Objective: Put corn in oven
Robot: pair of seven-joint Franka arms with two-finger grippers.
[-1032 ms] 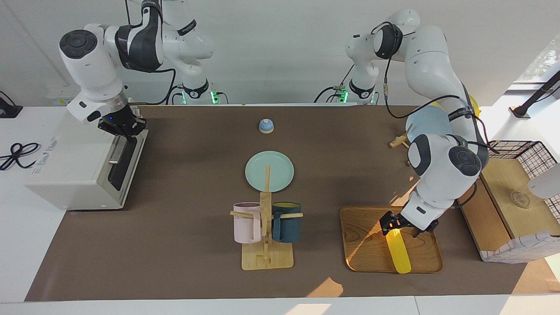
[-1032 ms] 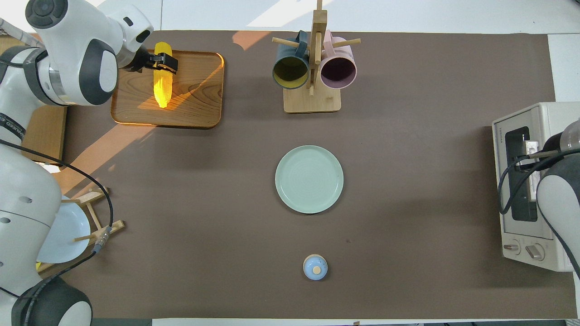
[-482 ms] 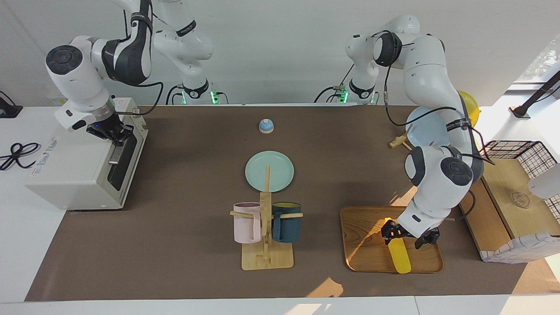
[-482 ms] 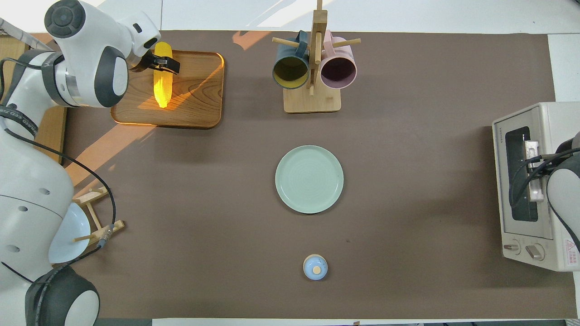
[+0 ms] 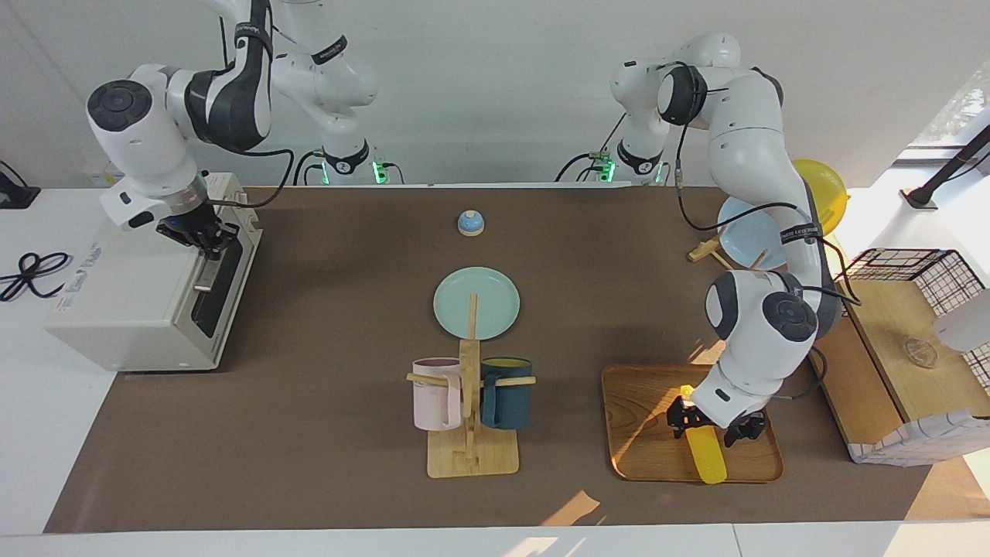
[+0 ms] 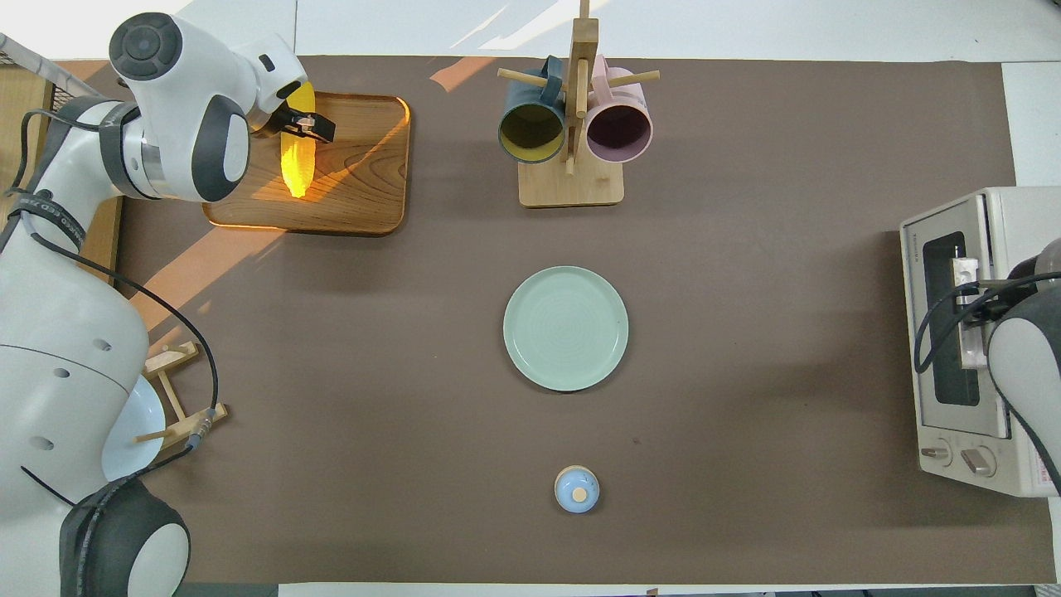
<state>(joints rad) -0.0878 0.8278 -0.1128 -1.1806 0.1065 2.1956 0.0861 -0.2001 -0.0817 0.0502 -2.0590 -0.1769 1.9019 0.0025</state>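
Brown table mat [image 6: 746,373] is carrying: green plate [image 6: 565,327] sitting center, mug rack [image 6: 571,178] at 12, wooden tray [image 6: 356,178] at 10, oven [image 6: 978,340] at 3, bell [image 6: 576,489] at 6.

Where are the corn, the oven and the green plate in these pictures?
corn [image 5: 708,461], facing view, on the cob's free end past the gripper.
oven [image 6: 949,332], overhead view, on the door's dark window.
green plate [image 6: 565,328], overhead view, on the plate's middle.

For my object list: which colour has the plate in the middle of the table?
Pale mint green, plain. The plate shows best in the overhead view.
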